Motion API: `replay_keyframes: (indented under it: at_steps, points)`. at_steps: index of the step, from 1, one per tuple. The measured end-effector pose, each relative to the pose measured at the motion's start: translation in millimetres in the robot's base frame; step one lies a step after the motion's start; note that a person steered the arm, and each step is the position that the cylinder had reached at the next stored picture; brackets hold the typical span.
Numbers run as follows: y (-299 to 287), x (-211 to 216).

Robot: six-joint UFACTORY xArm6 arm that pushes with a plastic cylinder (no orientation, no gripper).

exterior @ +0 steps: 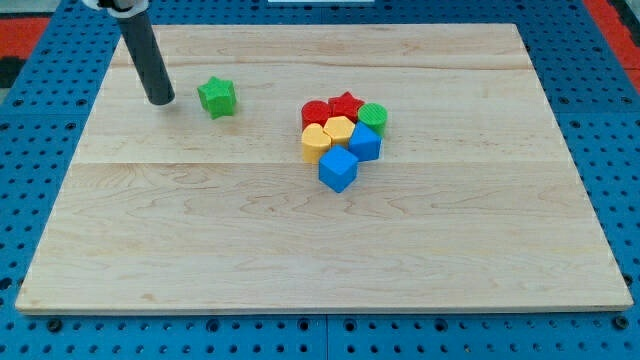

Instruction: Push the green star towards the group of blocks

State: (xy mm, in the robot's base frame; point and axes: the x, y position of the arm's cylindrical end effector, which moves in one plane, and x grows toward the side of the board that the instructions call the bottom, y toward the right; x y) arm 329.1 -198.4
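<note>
- My tip [160, 102], a bare rod with nothing to spread or pinch, stood near the board's [200, 250] top-left corner.
- The green star [217, 97] sat just right of it, apart.
- The group of blocks [343, 136] lay mid-board.

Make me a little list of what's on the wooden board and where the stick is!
tip: my tip, to the view's left of the star, a small gap between
star: green star block, alone, upper left
group: red, yellow, blue and green blocks clustered mid-board
board: light wooden board
path: star must go toward the view's right
</note>
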Motion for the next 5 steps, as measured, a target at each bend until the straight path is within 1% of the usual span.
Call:
replay_keyframes:
  at_steps: [1,2,5]
  points:
    - [18.9,-14.8]
    - [37.5,-8.8]
    - [72.3,30.8]
